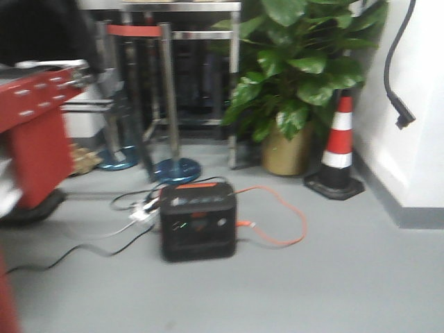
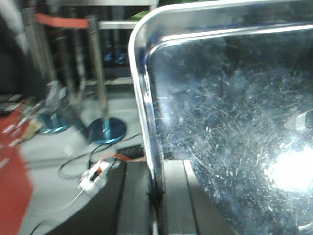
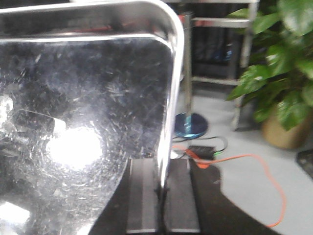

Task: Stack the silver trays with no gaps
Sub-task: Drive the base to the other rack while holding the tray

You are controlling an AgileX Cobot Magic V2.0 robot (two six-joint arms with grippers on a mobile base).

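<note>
A silver tray [image 2: 230, 107] with a scratched, shiny bottom fills the right of the left wrist view. My left gripper [image 2: 157, 196] is shut on its left rim, one finger on each side. The same kind of silver tray [image 3: 83, 122] fills the left of the right wrist view. My right gripper [image 3: 161, 196] is shut on its right rim. The tray is held up off the floor, which shows beyond it. Neither the tray nor the grippers show in the front view. Whether this is a single tray or a stack, I cannot tell.
On the grey floor are a black power station [image 1: 198, 222] with an orange cable [image 1: 284, 215], a white power strip [image 1: 143, 211], steel barrier posts [image 1: 168, 104] on blue bases, a potted plant [image 1: 298, 76], a traffic cone [image 1: 338, 146] and a red cart [image 1: 35, 125] at left.
</note>
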